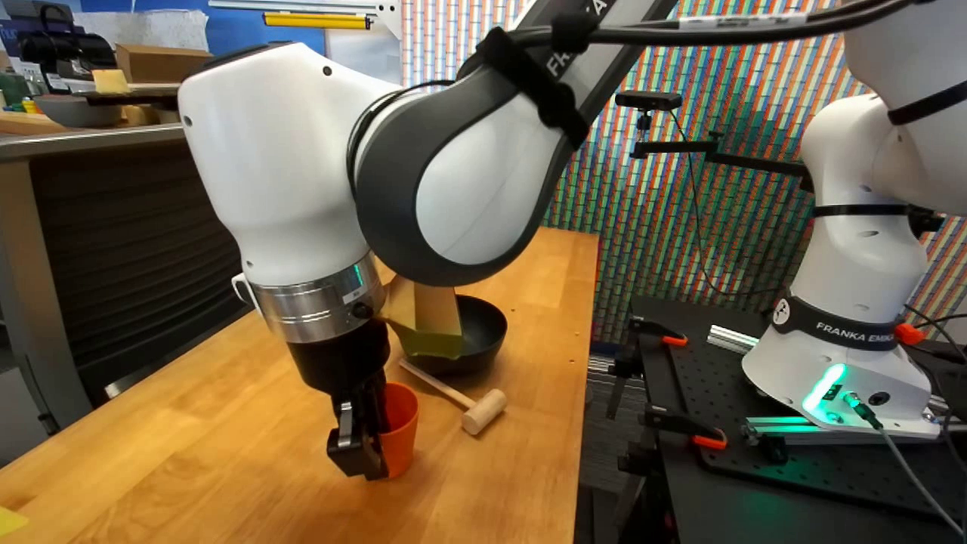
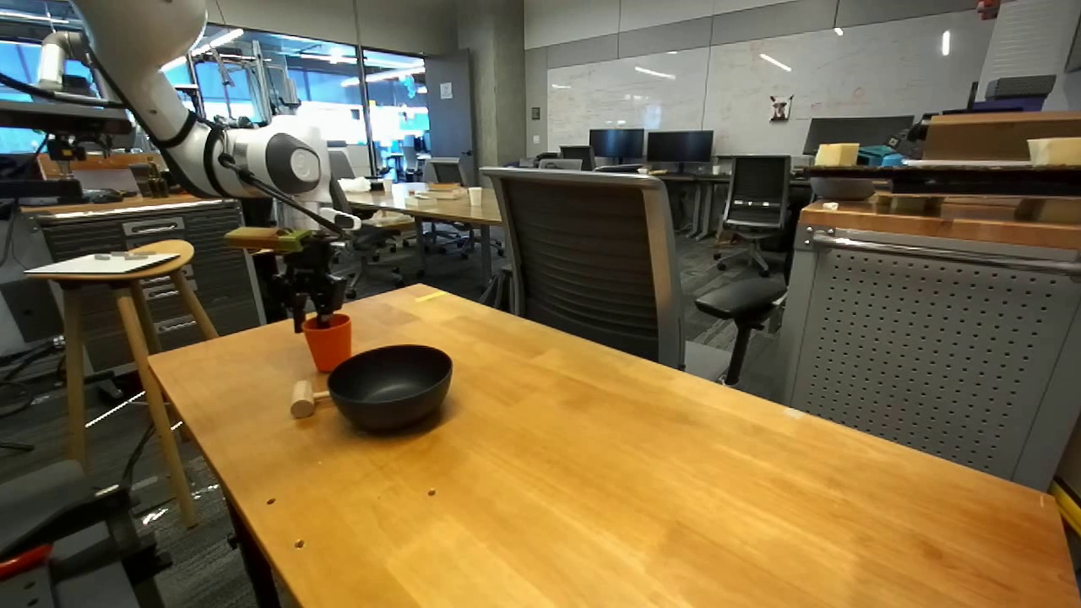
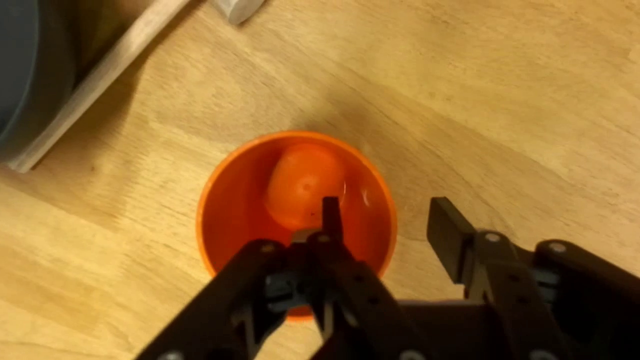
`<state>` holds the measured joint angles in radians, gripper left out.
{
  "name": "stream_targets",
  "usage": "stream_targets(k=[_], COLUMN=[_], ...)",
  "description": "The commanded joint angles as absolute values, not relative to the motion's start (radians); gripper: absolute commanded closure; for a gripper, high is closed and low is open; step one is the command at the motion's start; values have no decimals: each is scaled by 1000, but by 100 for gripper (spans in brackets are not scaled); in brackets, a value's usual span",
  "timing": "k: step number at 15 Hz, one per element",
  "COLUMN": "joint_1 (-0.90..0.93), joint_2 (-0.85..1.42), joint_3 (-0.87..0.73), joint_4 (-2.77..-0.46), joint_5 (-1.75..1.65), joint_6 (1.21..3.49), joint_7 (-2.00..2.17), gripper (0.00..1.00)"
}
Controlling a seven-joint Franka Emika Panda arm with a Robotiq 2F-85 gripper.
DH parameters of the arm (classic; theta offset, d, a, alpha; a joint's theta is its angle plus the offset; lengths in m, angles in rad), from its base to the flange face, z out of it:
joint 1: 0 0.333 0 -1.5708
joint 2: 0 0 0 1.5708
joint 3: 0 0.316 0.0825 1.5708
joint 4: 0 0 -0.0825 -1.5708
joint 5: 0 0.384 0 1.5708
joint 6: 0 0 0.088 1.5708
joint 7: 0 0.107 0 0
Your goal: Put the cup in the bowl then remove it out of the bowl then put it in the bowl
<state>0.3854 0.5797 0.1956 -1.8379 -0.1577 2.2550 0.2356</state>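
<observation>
Between parted fingers [image 3: 448,239], wall of orange cup [image 3: 300,195]

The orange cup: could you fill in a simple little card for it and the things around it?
Object: orange cup, upright on the table
Neighbour: black bowl, on the same table
Also nearby: wooden mallet, handle running between cup and bowl
Robot gripper: jaws open, one inside the cup, one outside
Cup in bowl: no
</observation>
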Motion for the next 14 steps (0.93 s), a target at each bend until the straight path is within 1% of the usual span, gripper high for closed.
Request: stream_targets(k=[1, 3, 5, 6, 7, 9, 14], joint_1=[382, 382, 381, 377, 374, 376, 406], joint_2=[578, 572, 557, 544, 529, 487, 372], joint_3=[194, 191, 179, 171, 162, 127, 12], joint_4=[-1820, -1822, -1828, -1832, -1837, -1848, -1853], joint_5=[-133, -136, -146, -146, -149, -174, -374], joint_6=[2231, 2227, 2225, 2221, 2217, 2211, 2141], joint_7=[210, 212, 223, 229, 238, 280, 471], gripper=[82, 95, 100, 100, 97, 97, 97])
